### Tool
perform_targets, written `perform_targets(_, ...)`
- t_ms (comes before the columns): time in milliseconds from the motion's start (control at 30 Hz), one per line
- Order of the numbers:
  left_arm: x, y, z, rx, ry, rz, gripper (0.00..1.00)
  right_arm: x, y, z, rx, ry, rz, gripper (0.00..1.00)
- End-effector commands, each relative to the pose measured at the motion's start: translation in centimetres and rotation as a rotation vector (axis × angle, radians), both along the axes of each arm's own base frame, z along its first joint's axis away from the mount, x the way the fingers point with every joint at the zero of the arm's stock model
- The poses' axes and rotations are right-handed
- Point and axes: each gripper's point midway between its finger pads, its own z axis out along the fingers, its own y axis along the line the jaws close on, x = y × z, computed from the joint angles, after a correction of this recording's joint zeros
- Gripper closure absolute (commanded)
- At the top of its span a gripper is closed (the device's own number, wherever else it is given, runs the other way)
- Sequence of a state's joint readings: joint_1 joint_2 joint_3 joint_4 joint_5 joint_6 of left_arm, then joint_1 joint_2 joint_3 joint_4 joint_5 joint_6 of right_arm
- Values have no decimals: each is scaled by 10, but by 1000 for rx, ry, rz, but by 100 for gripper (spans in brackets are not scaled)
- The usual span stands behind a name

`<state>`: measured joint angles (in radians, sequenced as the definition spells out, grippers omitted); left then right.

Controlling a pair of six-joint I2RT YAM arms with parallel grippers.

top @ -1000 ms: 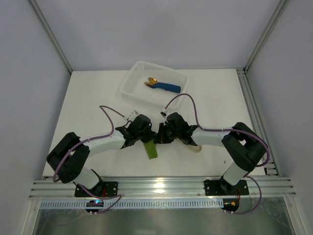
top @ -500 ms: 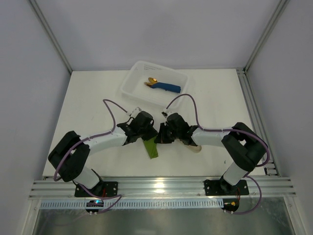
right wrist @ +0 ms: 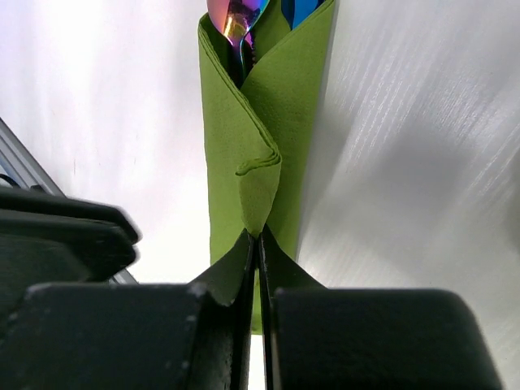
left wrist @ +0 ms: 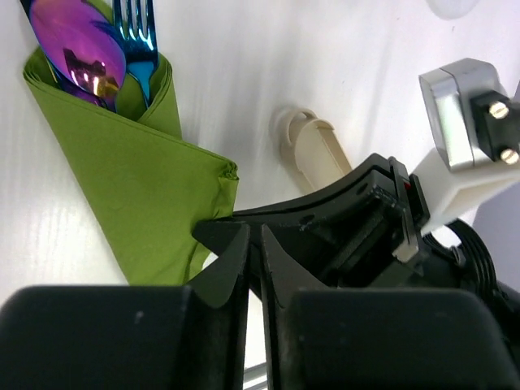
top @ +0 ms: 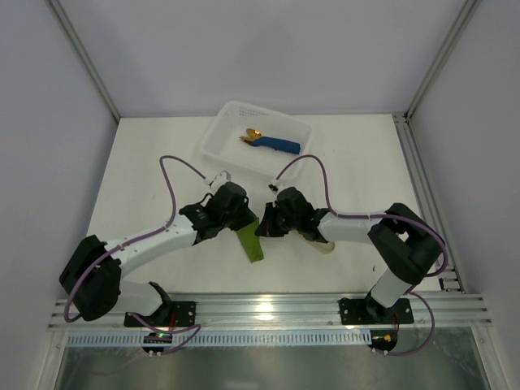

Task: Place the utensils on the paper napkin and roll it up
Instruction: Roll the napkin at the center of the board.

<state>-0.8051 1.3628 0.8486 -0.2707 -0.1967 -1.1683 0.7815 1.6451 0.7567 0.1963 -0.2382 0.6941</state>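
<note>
Where right jaws meet, paper napkin (right wrist: pixel 234 130) sits pinched.

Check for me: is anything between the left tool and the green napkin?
Nothing visible does: the left tool has its tips right beside the napkin. Directly ahead, though, the right tool is shut on the napkin's fold, crowding that spot.

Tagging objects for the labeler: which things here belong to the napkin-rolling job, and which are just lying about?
Job: paper napkin, folded around the utensils.
Lying about: beige oblong piece; white bin holding a blue roll with gold cutlery.
</note>
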Motion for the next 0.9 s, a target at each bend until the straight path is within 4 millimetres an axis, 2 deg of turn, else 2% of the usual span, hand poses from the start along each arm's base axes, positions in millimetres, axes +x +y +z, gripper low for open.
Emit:
perform_targets(0, -3, 11, 16, 50, -73, -47, 93, 13, 5, 14, 42, -57, -32, 96)
perform_targets(67, -6, 10, 22, 53, -101, -95, 100, 13, 4, 13, 41, -53, -35, 97)
perform_targets(300, -25, 2, 22, 91, -130, -251, 100, 10, 1, 9, 38, -36, -49, 96)
perform_targets(400, -31, -11, 27, 144, -169, -321, 100, 9, 1, 8, 38, -28, -48, 96)
perform_targets(433, -35, -15, 22, 178, -170, -348, 100, 10, 1, 8, 38, -30, -50, 96)
perform_targets(467, -43, -27, 27, 198, -196, -389, 100, 9, 1, 8, 38, -28, -49, 96)
perform_targets(500, -46, -30, 26, 230, -210, -406, 100, 9, 1, 8, 38, -30, -48, 96)
perform_targets(633, -56, -32, 7, 388, -223, -445, 100, 7, -1, 6, 34, -25, -50, 96)
perform_targets(667, -58, -31, -3, 428, -208, -454, 100, 7, -2, 6, 33, -26, -49, 96)
perform_targets(867, -65, -30, -17, 565, -211, -473, 100, 4, -4, 2, 29, -19, -51, 96)
